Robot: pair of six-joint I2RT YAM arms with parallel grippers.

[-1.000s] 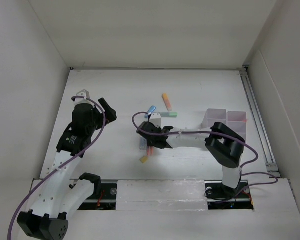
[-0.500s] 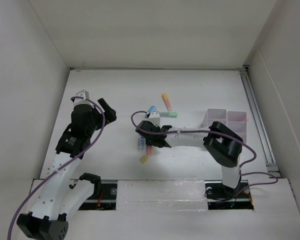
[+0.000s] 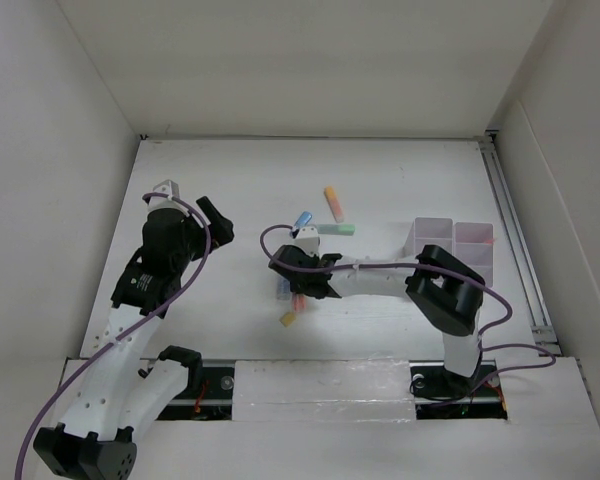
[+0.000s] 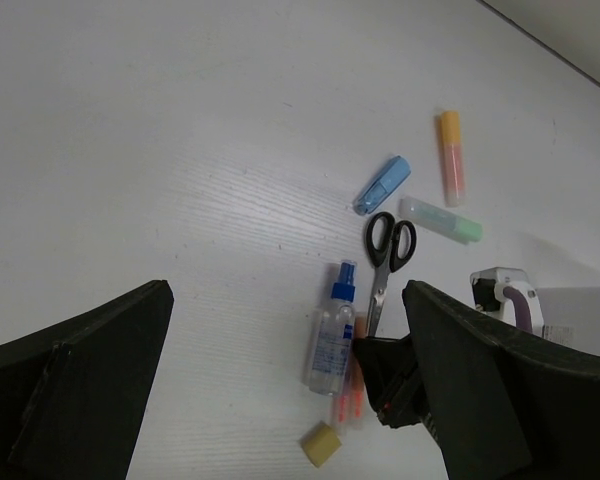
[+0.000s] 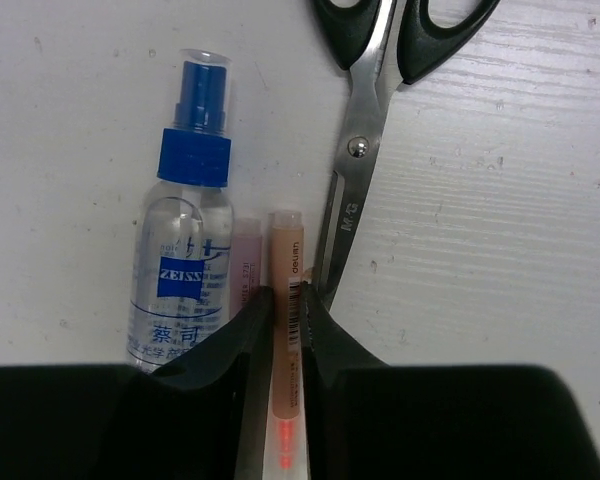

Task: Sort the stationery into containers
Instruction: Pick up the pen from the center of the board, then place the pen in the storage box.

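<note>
The white wood-grain table [image 3: 210, 170] sits inside a plain white-walled box; the stationery lies loose about its middle, and the cluster of translucent white square plastic bins [image 3: 435, 232] stands close to the right edge. My right gripper [image 5: 287, 295] is down among the pile, jaws drawn in on the thin orange pen [image 5: 286, 250], one finger against each side. The pen lies flat on the table, not yet lifted.

A paler pink pen [image 5: 246, 255] touches it on one side, with the clear blue-capped spray bottle [image 5: 185, 270] just beyond. The steel blade of the black-handled scissors [image 5: 365, 130] runs tight along the other side.

My left gripper [image 4: 288, 300] hangs above the table nearer the left edge, jaws wide apart, holding nothing. From its camera I see the orange marker [image 4: 450, 155], the green marker [image 4: 440, 220] and the blue marker [image 4: 382, 184] toward the far edge, and the small yellow eraser [image 4: 321, 443] toward the near edge.

The danger, as I judge it, is the crowding. One finger is wedged where the two pens meet, so a lift may drag the pink one up or flick it into the bottle, which could roll. The other finger may catch the blade and swing the scissors. The pen is slim and smooth, so it may swivel in my hold and strike a bin's rim on the way in.
</note>
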